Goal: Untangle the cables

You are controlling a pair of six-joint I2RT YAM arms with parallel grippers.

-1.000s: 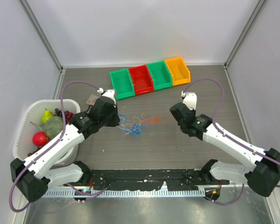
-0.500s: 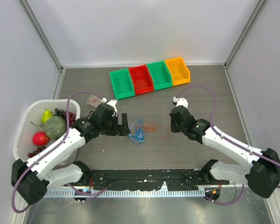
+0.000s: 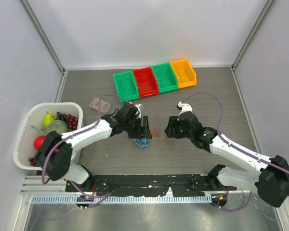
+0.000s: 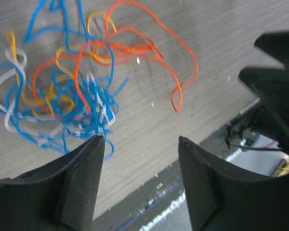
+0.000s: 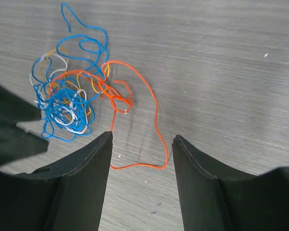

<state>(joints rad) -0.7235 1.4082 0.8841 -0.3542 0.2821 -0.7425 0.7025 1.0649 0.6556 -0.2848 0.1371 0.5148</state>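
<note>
The cables lie in one loose tangle on the table: blue loops [image 4: 72,103] wound up with yellow [image 4: 62,53] and white [image 4: 5,98] strands, and an orange cable [image 5: 156,118] trailing out of the heap in a long open loop. From above, the tangle [image 3: 142,142] sits between the two arms. My left gripper [image 4: 139,139] hovers open just beside the blue heap, nothing between its fingers. My right gripper [image 5: 142,135] stands open over the orange loop, also holding nothing. Both grippers, left [image 3: 143,130] and right [image 3: 168,129], face each other across the tangle.
Four small bins stand in a row at the back: green [image 3: 125,85], red [image 3: 145,81], green [image 3: 164,77], orange [image 3: 183,73]. A white basket [image 3: 26,126] of fruit sits at the left edge. A small packet [image 3: 95,102] lies near it.
Both arms have moved inward toward the tangle. The cables, earlier pulled apart between the shut grippers, have been let go and lie bunched. Both grippers have opened.
</note>
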